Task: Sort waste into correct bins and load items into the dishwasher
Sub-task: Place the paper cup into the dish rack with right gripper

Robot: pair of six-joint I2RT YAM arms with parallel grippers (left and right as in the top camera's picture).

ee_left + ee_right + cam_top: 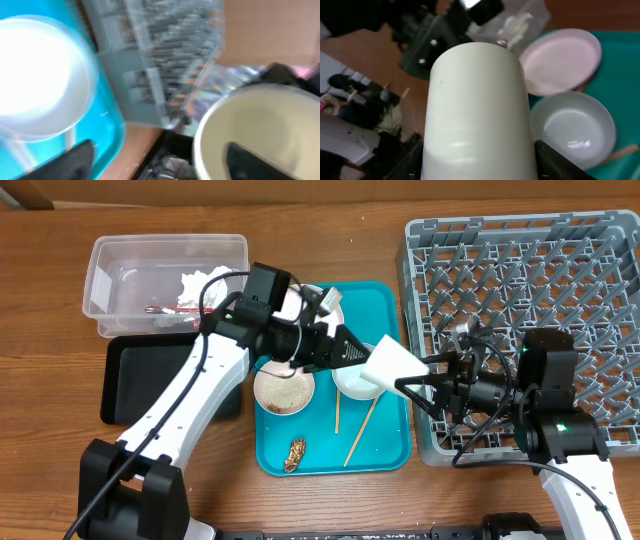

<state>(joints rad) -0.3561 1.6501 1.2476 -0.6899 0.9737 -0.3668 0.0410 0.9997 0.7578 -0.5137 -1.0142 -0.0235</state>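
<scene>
The white cup (pixel 388 364) hangs on its side in the air above the teal tray (pixel 385 455), between the two arms. The right claw (pixel 414 374) grips it around the body. The left claw (pixel 358 351) stands with its jaws spread, one finger (pixel 245 155) inside the cup's mouth.

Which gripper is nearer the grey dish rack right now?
Right. The right gripper holds the white cup at the left edge of the dish rack; the left gripper is farther left, over the teal tray.
</scene>
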